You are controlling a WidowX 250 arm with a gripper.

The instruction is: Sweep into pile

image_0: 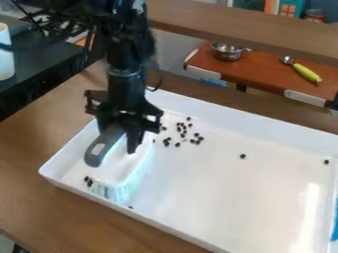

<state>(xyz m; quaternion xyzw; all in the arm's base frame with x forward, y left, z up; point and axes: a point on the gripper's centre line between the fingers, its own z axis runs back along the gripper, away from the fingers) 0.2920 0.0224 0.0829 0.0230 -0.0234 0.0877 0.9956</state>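
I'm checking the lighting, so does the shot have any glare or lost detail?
Camera view: a bright glare streak lies on the tray toward the lower right; the brush's pale top nearly blends into the white tray; the arm is mostly too dark for detail; the black bits stand out.
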